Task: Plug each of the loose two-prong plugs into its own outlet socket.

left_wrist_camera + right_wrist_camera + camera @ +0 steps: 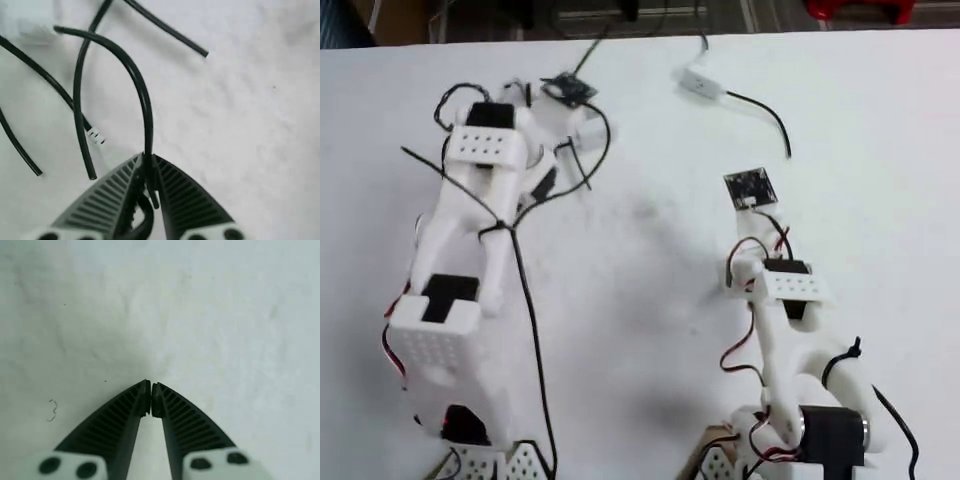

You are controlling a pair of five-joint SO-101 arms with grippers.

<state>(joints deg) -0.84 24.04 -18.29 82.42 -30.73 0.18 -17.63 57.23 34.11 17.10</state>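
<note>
My left gripper (149,159) is shut on a thin black cable (144,100), which arcs from the fingertips to a blurred white plug body (31,29). In the high view, that gripper (578,130) sits at the far left of the table among black cable loops. A second white plug (700,82) lies at the far middle of the table, its black cable (766,112) trailing to the right. My right gripper (150,386) is shut with nothing between its fingers, just above bare table. In the high view it sits under its camera board (750,186), nearer than that plug.
Several loose black cable ends (165,31) lie on the white table (650,280) around the left gripper. The table's far edge (880,34) runs along the back. Arm wiring hangs beside both arms.
</note>
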